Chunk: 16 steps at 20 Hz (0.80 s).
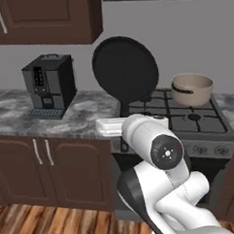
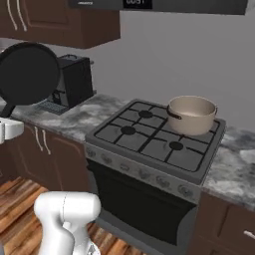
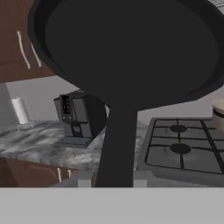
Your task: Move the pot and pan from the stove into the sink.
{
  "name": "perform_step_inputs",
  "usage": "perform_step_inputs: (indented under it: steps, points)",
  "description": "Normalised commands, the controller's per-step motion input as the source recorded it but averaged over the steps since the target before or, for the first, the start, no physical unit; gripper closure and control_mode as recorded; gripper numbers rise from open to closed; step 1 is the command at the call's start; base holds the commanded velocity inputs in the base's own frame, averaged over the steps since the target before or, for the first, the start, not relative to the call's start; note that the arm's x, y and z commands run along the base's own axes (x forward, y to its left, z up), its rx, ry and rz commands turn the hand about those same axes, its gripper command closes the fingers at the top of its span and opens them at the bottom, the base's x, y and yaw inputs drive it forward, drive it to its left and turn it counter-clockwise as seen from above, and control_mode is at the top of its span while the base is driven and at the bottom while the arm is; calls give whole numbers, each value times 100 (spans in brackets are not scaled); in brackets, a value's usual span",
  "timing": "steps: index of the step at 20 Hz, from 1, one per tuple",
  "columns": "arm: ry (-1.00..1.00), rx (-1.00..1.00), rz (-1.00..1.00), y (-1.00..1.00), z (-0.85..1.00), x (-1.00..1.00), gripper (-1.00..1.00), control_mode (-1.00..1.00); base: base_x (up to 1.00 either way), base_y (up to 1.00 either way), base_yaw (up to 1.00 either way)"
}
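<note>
- The pan (image 1: 125, 67) was off the stove (image 1: 187, 117), held up in the air with its flat face tipped toward the cameras, above the counter's edge to the left of the burners.
- The gripper (image 3: 110, 183) was clamped nearly shut on the pan's straight handle (image 3: 116, 144), which ran down from the pan to between the fingertips (the pads themselves were mostly hidden behind the handle).
- The pot (image 2: 191, 114) sat upright on a back burner, at the far side of the stove from the pan, untouched by the arm.
- A coffee machine (image 1: 49, 86) stood on the marble counter (image 1: 21, 114) further left, well apart from the pan.
- The sink was not to be seen from here, so neither item had reached it.
- Judged from this: the pan was lifted but not delivered, and the pot's whole move was left to do, so well under half done.
</note>
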Motion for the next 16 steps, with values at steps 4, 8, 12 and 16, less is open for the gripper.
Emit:
perform_step_inputs:
  steps: [4,8,12,16]
  points:
    - [0,0,0,0,0,0,100,100,-34,-10,41]
    - [0,0,0,0,0,0,100,100,-31,-11,43]
    - [0,0,0,0,0,0,100,100,-29,-9,43]
    - [0,0,0,0,0,0,100,100,-27,-8,44]
